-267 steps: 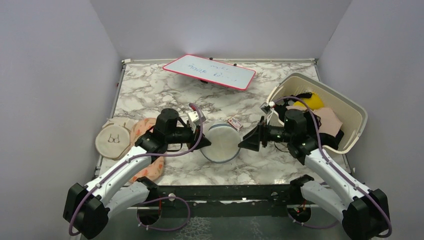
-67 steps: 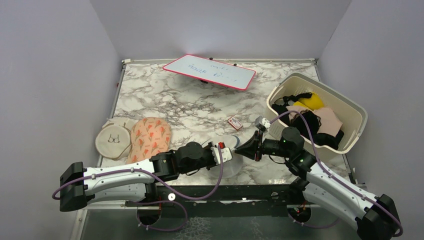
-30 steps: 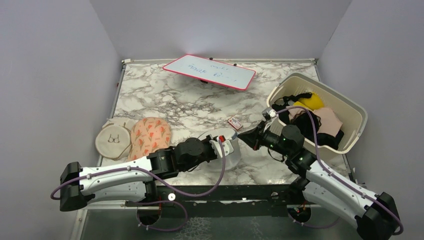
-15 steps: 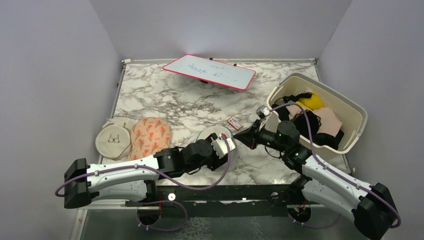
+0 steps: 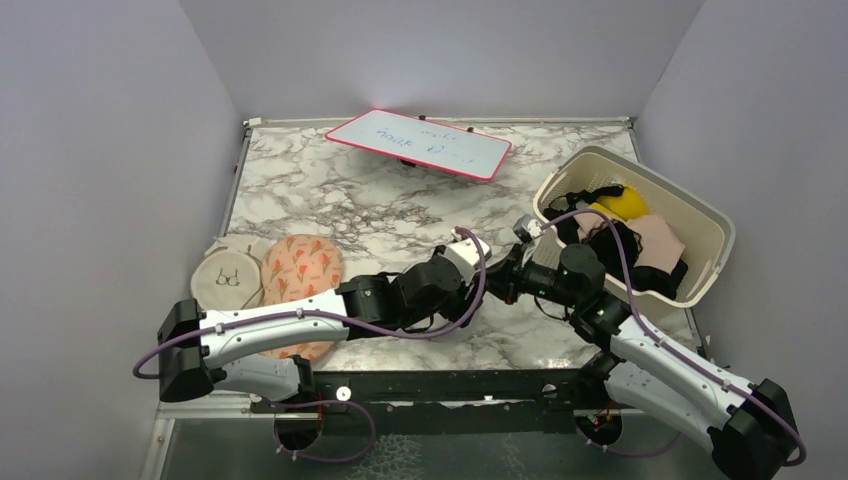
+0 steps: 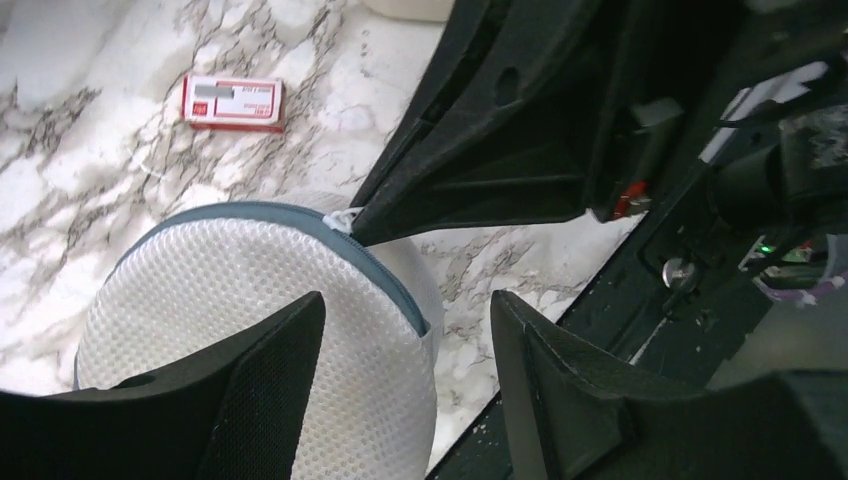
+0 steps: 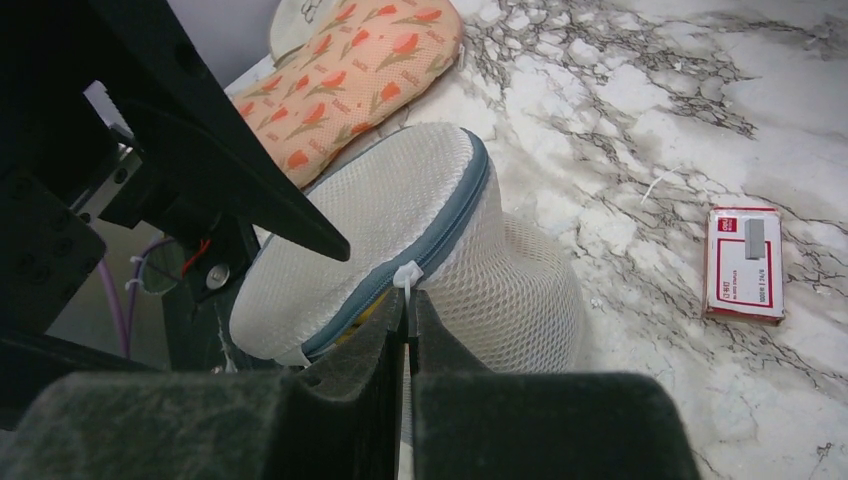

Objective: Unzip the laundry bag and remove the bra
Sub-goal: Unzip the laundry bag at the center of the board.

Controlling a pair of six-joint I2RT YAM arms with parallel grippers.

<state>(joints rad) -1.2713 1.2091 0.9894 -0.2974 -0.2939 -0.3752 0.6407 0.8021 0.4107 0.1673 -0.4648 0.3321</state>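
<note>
Right gripper [image 7: 408, 318]: jaws clenched on the white zipper pull [image 7: 405, 275] of the laundry bag [image 7: 400, 200]; trim parted near the pull. Left gripper [image 6: 405, 310]: jaws spread wide over the bag's mesh top, one finger [image 6: 262, 385] over the lid; contact cannot be told.

Bag sits on the marble surface [image 5: 350, 200] between the two grippers. Bra not discernible through the mesh.

Left arm lies low, stretched toward centre; right forearm reaches left.

Versus 0.5 s ago: the left wrist has advanced and now covers the bag in the top view.
</note>
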